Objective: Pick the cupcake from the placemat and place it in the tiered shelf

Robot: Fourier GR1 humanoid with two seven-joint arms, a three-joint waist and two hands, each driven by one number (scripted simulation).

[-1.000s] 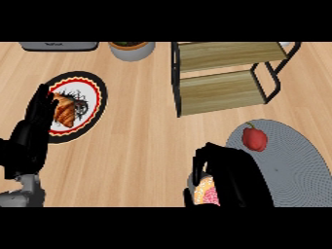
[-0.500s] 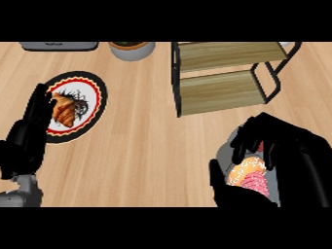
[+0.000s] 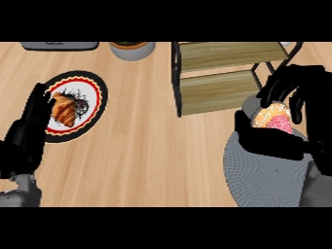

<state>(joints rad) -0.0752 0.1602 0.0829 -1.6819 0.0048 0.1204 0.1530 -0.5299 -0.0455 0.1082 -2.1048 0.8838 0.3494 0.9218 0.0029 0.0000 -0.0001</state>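
Right robot hand (image 3: 308, 121) clenched around cupcake (image 3: 275, 119), raised above grey placemat (image 3: 269, 180), just beside tiered shelf (image 3: 222, 73). Pick judged complete; placing not yet done, shelf boards bare. Left robot hand (image 3: 25, 133) released, fingers straight, resting at left edge next to plate (image 3: 89, 92) carrying croissant (image 3: 66, 111). Bowl (image 3: 132, 48) near tabletop (image 3: 154, 160) far edge.
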